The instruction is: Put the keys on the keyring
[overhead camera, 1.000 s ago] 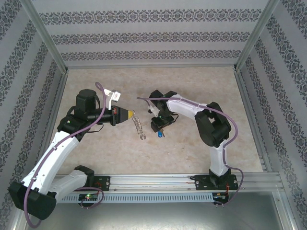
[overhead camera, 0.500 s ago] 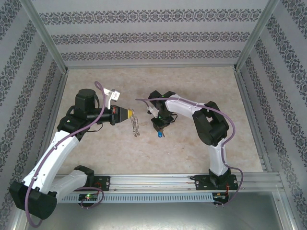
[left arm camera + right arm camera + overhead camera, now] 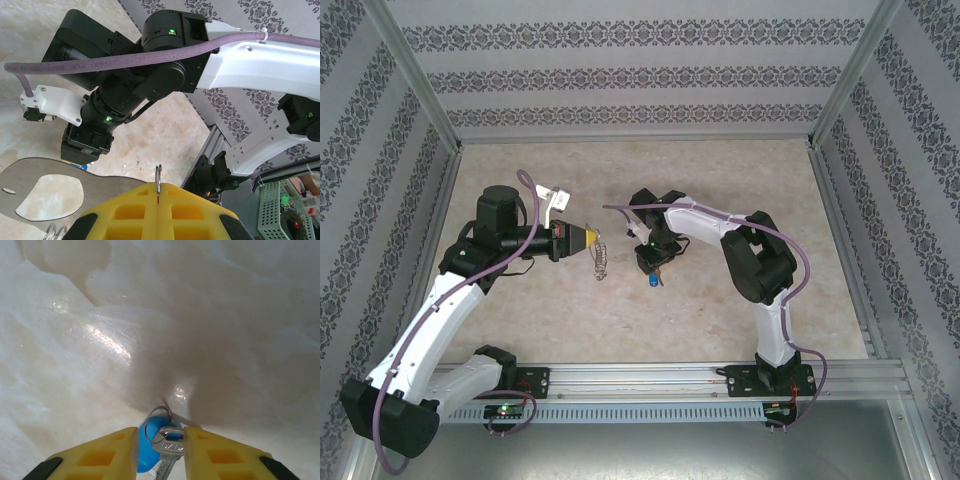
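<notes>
Fingers of the left gripper, yellow ribbed plastic, are pressed together on the thin grey wire of the keyring. Most of the loop is hidden under them. In the top view the keyring hangs from this gripper as a small grey blur, its strung pieces too fine to count.

Beside the wire in the left wrist view are one flat grey metal plate with two cut-outs and a few wire coils, cut off by the picture edge.

Right of the keyring, near but apart, the right gripper stands part-closed around one key. It has a rounded blue plastic fob, a stamped silver part and a tiny wire ring. Whether the fingers actually clamp it I cannot tell. The key's lower end is cut off.
</notes>
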### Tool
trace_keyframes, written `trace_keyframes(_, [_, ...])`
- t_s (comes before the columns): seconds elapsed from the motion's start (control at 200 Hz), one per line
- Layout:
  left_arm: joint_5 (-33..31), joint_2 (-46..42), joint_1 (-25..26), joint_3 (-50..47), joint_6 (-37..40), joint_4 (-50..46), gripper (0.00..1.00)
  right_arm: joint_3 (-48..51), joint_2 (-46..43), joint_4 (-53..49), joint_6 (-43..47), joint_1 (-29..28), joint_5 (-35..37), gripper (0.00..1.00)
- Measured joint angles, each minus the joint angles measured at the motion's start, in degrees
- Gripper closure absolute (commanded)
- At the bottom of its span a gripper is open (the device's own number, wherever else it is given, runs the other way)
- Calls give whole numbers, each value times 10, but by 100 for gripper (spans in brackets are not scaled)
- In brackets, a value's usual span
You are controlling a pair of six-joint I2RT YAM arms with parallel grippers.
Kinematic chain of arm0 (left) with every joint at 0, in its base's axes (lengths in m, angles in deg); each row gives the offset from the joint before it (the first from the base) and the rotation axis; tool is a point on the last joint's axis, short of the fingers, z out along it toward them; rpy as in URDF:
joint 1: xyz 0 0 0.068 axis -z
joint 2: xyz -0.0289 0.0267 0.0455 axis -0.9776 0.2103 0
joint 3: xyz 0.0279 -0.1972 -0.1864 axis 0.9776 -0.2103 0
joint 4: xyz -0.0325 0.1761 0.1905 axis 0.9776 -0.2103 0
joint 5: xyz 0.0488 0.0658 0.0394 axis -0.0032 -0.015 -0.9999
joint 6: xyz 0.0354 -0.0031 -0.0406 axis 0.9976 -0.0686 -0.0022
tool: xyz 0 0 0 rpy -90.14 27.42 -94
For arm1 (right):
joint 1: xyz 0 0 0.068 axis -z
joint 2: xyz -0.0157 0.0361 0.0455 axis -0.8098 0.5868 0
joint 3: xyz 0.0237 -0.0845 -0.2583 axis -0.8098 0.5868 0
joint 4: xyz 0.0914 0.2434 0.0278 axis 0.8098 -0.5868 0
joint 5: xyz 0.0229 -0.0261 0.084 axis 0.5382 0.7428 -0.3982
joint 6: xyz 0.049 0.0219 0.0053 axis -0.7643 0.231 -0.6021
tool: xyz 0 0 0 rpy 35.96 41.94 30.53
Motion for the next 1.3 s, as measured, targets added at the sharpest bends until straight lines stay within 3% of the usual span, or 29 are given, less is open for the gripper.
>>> trace_keyframes(0.225, [2, -1, -9, 0, 9, -9, 100, 2, 0, 15, -4, 0, -4, 81])
trace_keyframes(0.415, [2, -8, -10, 0, 9, -13, 100, 18, 0, 21, -4, 0, -6, 81])
trace_keyframes(0.609, [2, -19, -10, 0, 9, -17, 100, 19, 0, 21, -4, 0, -6, 71])
trace_keyframes(1.299, [6, -26, -10, 0, 9, -22, 100, 68, -30, 34, -17, 0, -4, 76])
